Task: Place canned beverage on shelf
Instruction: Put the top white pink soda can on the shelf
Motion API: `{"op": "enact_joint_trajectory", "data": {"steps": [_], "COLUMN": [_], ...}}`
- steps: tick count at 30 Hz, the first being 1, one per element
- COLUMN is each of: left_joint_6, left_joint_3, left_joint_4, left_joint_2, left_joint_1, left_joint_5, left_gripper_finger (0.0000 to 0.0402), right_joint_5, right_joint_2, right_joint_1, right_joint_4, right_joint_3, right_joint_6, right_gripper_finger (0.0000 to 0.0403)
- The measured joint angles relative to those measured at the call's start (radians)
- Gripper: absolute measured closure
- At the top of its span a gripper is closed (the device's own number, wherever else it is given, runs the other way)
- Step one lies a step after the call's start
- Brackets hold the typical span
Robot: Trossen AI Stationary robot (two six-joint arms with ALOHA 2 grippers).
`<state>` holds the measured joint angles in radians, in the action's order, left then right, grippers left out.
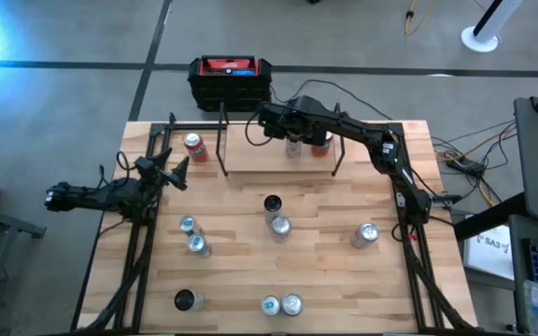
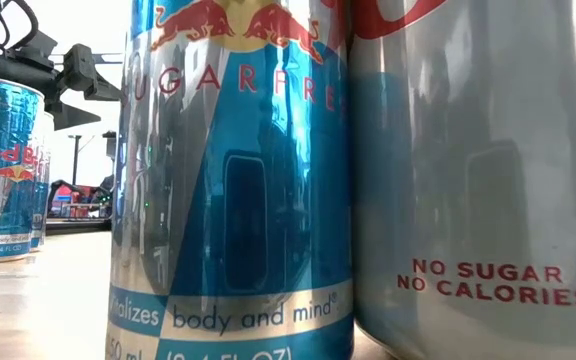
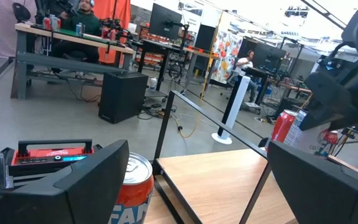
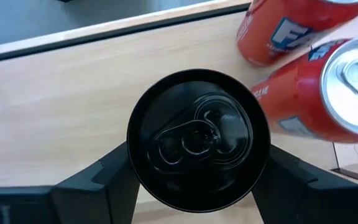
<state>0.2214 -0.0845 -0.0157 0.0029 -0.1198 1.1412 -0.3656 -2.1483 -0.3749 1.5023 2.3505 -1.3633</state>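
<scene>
From above, my right hand (image 1: 292, 131) reaches over the shelf (image 1: 250, 154) at the far edge of the counter (image 1: 325, 271), with a can under it on the board near an orange can (image 1: 321, 142). My left hand (image 1: 171, 173) waits at the counter's left side, its fingers spread wide and holding nothing, just beside another orange can (image 1: 193, 146) that stands at the shelf's left end. A black box with a red top (image 1: 231, 79) sits on the floor behind the shelf. Silver-topped cans and two black-topped ones stand scattered across the near counter.

From counter height, a blue and silver can (image 2: 233, 180) and a silver can (image 2: 478, 180) fill the frame, touching or nearly so; more blue cans (image 2: 3, 170) stand at the left.

Past my left hand's spread fingers (image 3: 73, 186), the orange can (image 3: 132, 186) is close, and the shelf board (image 3: 216, 180) runs beyond it, with people at desks far off.

At my right wrist, my fingers (image 4: 98, 180) close on either side of a black-topped can (image 4: 197, 140), holding it upright over the light wood board (image 4: 61, 106). Two orange cans (image 4: 322, 93) stand just beside it.
</scene>
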Motion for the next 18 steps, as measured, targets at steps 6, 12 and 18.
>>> {"op": "enact_joint_trajectory", "data": {"steps": [6,12,18], "left_joint_6": [0.0,0.0,0.0], "left_joint_3": [0.0,0.0,0.0], "left_joint_4": [0.0,0.0,0.0], "left_joint_2": [0.0,0.0,0.0], "left_joint_1": [0.0,0.0,0.0], "left_joint_5": [0.0,0.0,0.0], "left_gripper_finger": [0.0033,0.0033,0.0033], "right_joint_5": [0.0,-0.001,-0.002], "right_joint_2": [0.0,0.0,0.0], "right_joint_1": [-0.025,-0.05,-0.072], "right_joint_4": [-0.02,-0.028,-0.05], "right_joint_3": [0.0,0.0,0.0], "right_joint_6": [0.006,0.015,0.034], "right_gripper_finger": [0.017,0.017,0.017]}}
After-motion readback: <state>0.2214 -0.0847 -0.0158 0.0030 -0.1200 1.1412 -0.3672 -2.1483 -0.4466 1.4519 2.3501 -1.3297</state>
